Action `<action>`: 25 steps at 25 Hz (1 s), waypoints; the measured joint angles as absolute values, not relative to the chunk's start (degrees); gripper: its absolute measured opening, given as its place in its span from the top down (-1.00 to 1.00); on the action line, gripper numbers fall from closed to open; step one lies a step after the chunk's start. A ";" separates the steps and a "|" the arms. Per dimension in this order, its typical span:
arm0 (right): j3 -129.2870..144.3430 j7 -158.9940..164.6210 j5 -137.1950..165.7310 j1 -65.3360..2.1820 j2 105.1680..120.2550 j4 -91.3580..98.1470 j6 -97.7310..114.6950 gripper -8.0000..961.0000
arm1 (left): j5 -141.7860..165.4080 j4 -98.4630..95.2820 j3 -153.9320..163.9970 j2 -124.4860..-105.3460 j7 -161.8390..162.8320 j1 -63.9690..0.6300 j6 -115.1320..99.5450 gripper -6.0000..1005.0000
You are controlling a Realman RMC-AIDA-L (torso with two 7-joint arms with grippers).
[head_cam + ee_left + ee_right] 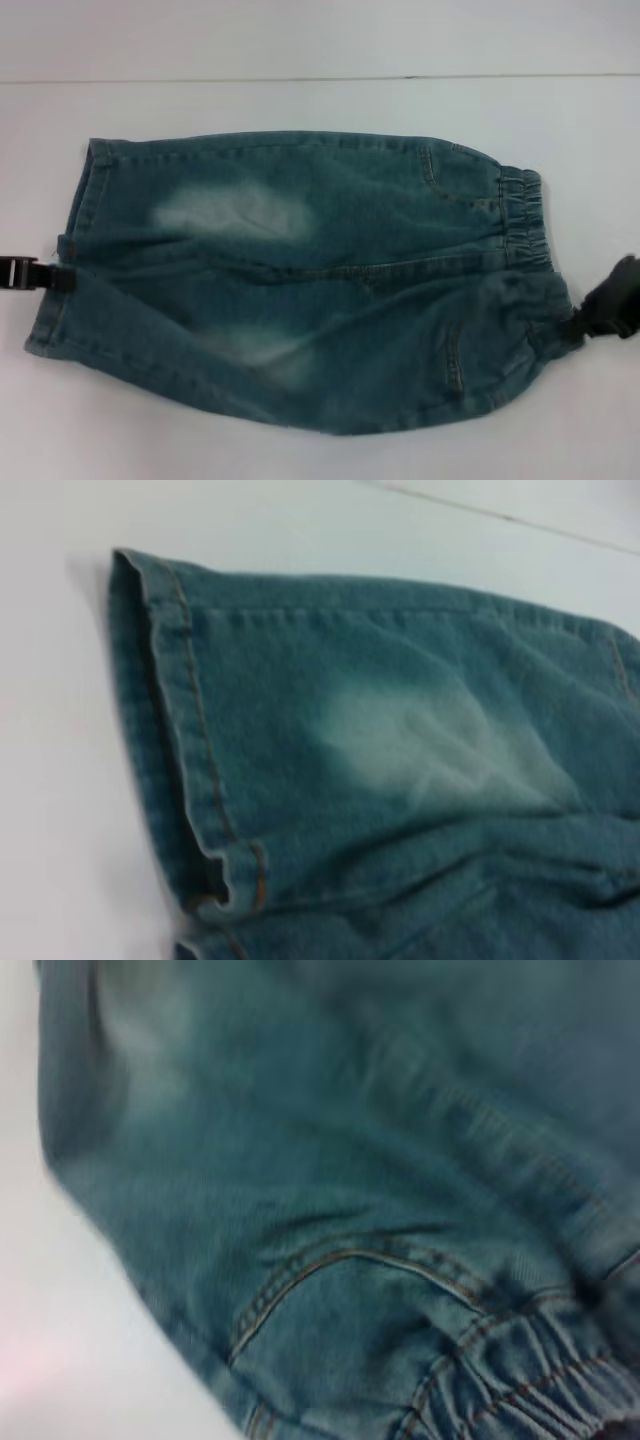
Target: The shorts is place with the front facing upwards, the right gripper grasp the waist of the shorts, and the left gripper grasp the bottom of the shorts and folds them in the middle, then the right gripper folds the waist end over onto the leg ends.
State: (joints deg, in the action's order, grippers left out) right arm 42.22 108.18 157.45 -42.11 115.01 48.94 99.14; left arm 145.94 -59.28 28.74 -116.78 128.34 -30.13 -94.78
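Observation:
Blue denim shorts lie flat on the white table, front up, with the leg ends to the left and the elastic waist to the right. My left gripper is at the left edge, pinched on the hem where the two legs meet. At the right edge my right gripper is shut on the near corner of the waist, where the cloth bunches. The left wrist view shows the far leg's hem and a faded patch. Up close, the right wrist view shows a pocket seam and the gathered waistband.
The white table runs around the shorts on all sides. A thin seam line crosses it behind the shorts.

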 joint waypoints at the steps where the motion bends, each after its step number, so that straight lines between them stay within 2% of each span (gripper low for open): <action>1: 40.41 108.30 156.58 -42.05 114.79 48.56 98.50 0.88 | 145.56 -58.82 28.72 -116.61 128.37 -30.13 -93.82 0.91; 7: 32.65 109.51 148.84 -41.71 112.39 41.44 95.12 0.87 | 145.18 -56.17 28.65 -116.20 128.52 -30.88 -87.79 0.91; 16: 29.57 109.71 136.25 -36.77 112.11 35.92 85.23 0.86 | 142.53 -53.99 28.73 -116.58 128.64 -31.91 -78.07 0.91; 25: 29.12 108.95 128.61 -34.74 112.26 34.29 80.67 0.85 | 140.49 -52.99 29.12 -116.86 128.07 -31.92 -71.82 0.91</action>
